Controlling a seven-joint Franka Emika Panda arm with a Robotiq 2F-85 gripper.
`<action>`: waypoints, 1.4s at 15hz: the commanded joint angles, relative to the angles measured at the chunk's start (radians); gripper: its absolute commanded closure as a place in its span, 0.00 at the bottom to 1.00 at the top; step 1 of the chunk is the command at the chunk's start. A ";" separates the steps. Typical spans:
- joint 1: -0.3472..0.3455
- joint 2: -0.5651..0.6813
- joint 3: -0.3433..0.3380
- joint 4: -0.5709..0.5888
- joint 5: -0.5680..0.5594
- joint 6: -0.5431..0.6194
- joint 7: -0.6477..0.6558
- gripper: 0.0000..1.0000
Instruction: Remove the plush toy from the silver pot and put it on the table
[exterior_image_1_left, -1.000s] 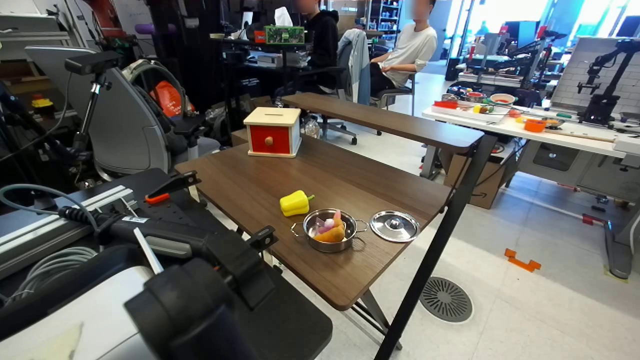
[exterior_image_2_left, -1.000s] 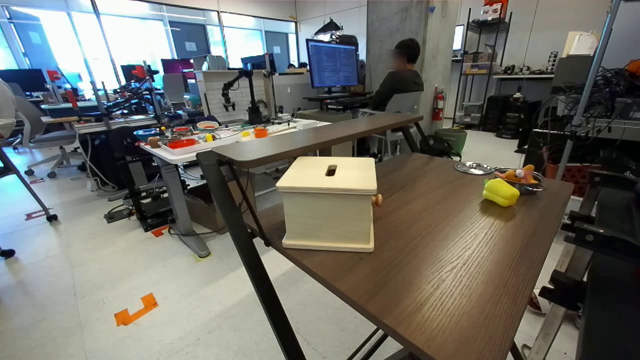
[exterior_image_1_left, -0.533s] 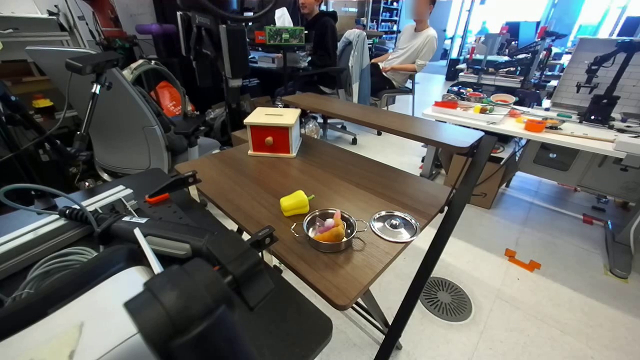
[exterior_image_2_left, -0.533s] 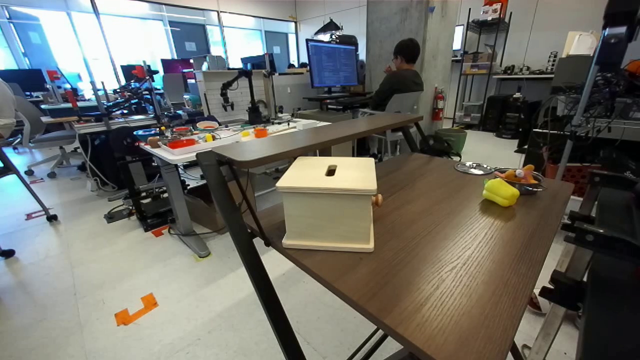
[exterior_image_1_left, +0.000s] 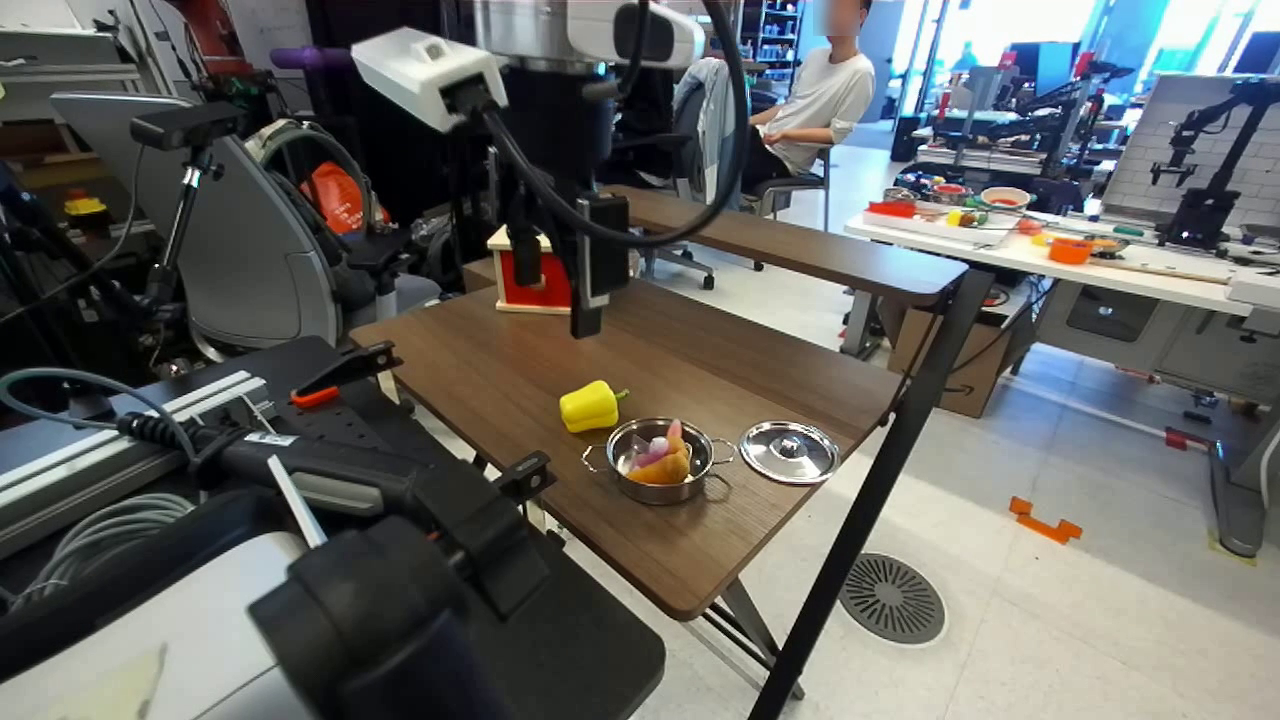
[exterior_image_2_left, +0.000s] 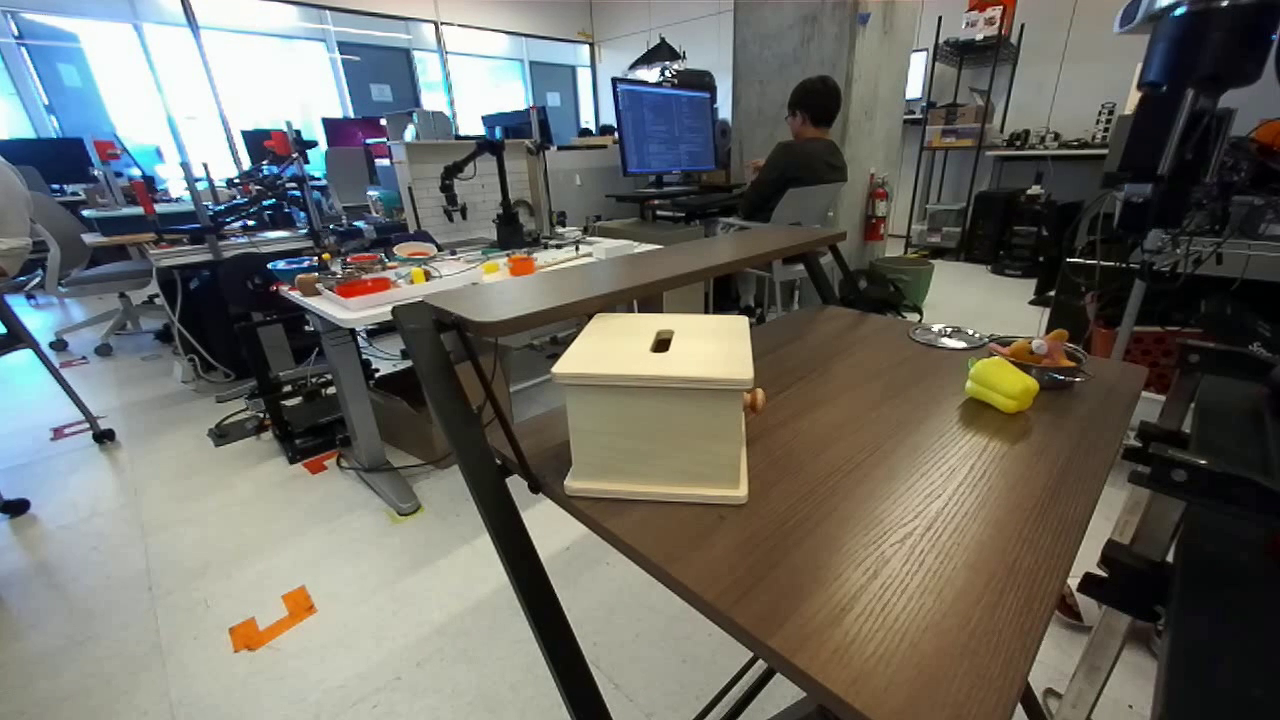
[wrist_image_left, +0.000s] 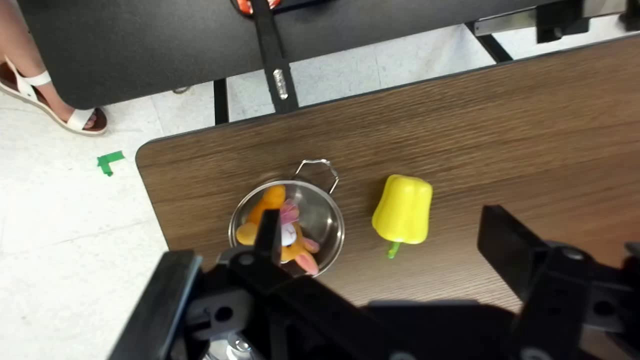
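Note:
The plush toy (exterior_image_1_left: 662, 466), orange-brown with pink and white parts, lies inside the silver pot (exterior_image_1_left: 672, 494). The pot stands near the end of the dark brown table (exterior_image_1_left: 730, 390). Toy (exterior_image_2_left: 1040, 348) and pot (exterior_image_2_left: 1064, 378) also show in an exterior view, partly behind a yellow pepper. My gripper (exterior_image_1_left: 556, 298) hangs above the table, higher than the pot and apart from it. In the wrist view the gripper (wrist_image_left: 383, 222) is wide open and empty. One finger covers part of the toy (wrist_image_left: 295, 250) and the pot's near side (wrist_image_left: 325, 220); the pepper shows between the fingers.
The yellow pepper (exterior_image_1_left: 590, 406) lies right beside the pot. The flat silver lid (exterior_image_1_left: 790, 453) lies on the pot's other side. A wooden box with a red drawer (exterior_image_2_left: 655, 430) stands at the table's far end. A raised shelf (exterior_image_1_left: 780, 240) and a slanted black post (exterior_image_1_left: 880, 470) border the table.
My arm and gripper have come into both exterior views from above and moved down over the table. The pot, toy, pepper and lid have not moved.

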 joint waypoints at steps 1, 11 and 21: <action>-0.025 0.204 0.008 0.132 0.023 0.070 0.000 0.00; -0.095 0.431 0.030 0.300 0.016 0.066 0.007 0.00; -0.102 0.530 0.046 0.361 0.014 0.095 0.047 0.00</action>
